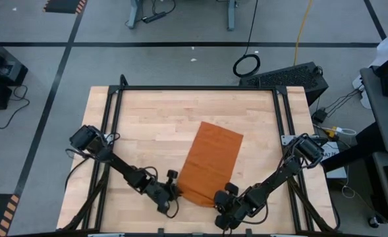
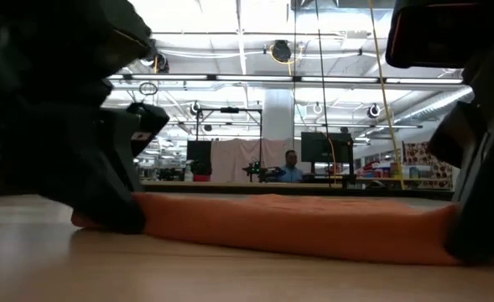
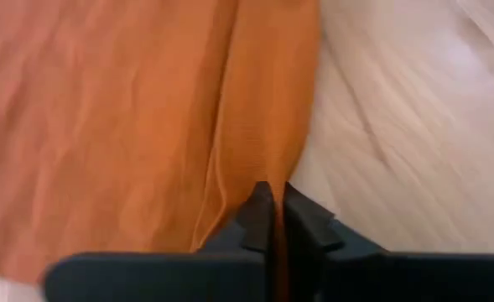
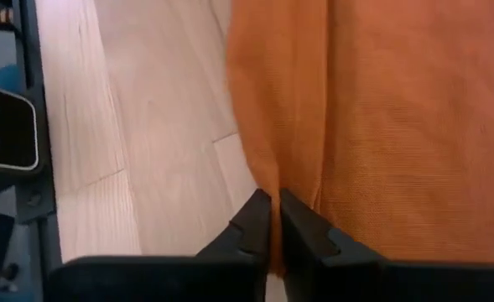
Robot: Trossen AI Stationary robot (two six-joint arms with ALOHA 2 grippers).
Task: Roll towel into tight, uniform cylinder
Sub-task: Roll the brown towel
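Observation:
The rust-orange towel [image 1: 212, 158] lies spread on the wooden table [image 1: 147, 125], slanting from the far right toward the near edge. Its near end is turned up into a low rolled fold [image 2: 297, 225] that runs across the low view. My left gripper [image 1: 174, 191] is shut on the fold's left end. My right gripper [image 1: 221, 197] is shut on its right end. Both arms reach in from the left and right sides of the table. My left gripper pinches the left end of the towel's near fold [image 3: 267, 168] between its two fingers, several layers of cloth. The fingers slant down from the left. The fold sits on the table and the cloth beyond it lies flat. My right gripper pinches the right end of the same fold [image 4: 267, 172] between its two fingers. It comes slanting down from the right. The fold's end narrows into the fingertips, and the rest of the towel lies flat on the wood.
Black frame rails [image 1: 194, 87] border the table at the far edge and along both sides. Bare wood [image 1: 147, 125] lies to the left of and beyond the towel. In the low view, a person [image 2: 290, 168] sits far back in the room.

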